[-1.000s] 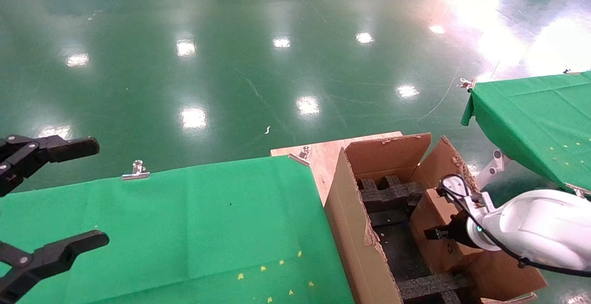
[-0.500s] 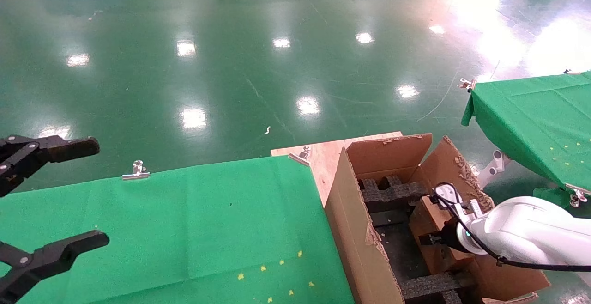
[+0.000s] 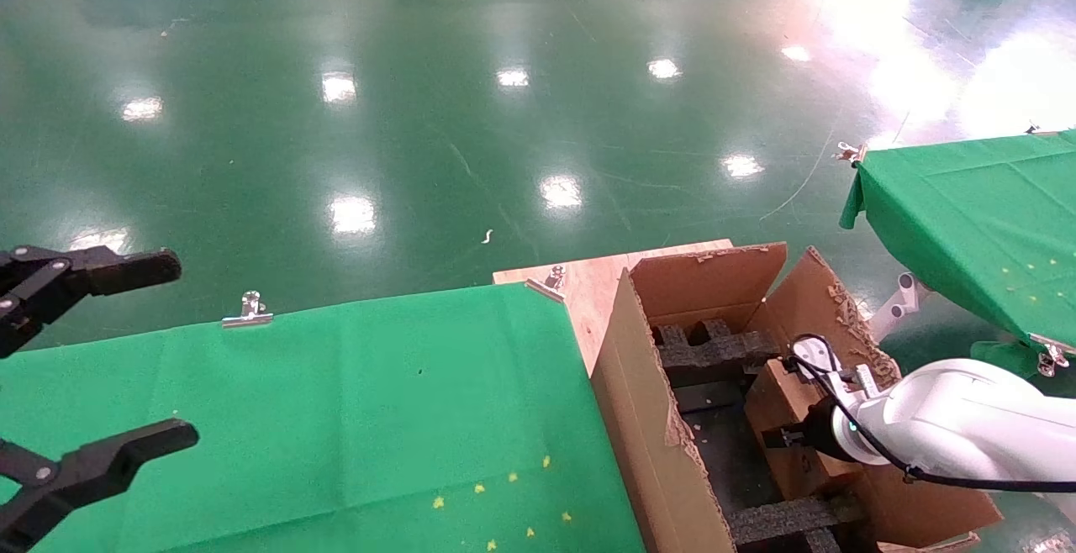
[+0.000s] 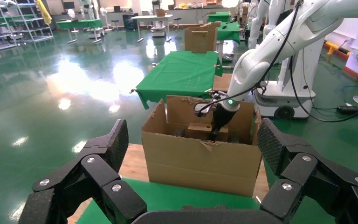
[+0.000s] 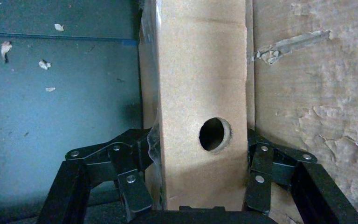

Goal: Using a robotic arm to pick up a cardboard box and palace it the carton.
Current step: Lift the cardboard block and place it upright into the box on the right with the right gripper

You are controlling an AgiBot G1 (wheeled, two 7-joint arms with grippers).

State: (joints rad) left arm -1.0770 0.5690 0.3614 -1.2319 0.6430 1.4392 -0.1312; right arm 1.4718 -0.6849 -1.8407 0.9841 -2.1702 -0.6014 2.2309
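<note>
Your right tool [image 5: 200, 186] stays clenched on the cardboard box [image 5: 200, 93], sunk slightly lower in the carton [image 3: 647, 418]; left tool [image 3: 84, 368] unmoved, released, over the tabletop [image 3: 336, 402].

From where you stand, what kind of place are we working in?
Probably a robotics lab or test hall. The floor is glossy green, several tables are draped in green cloth, and another white robot stands on a wheeled base. The right end effector grips the cardboard box inside the carton.
</note>
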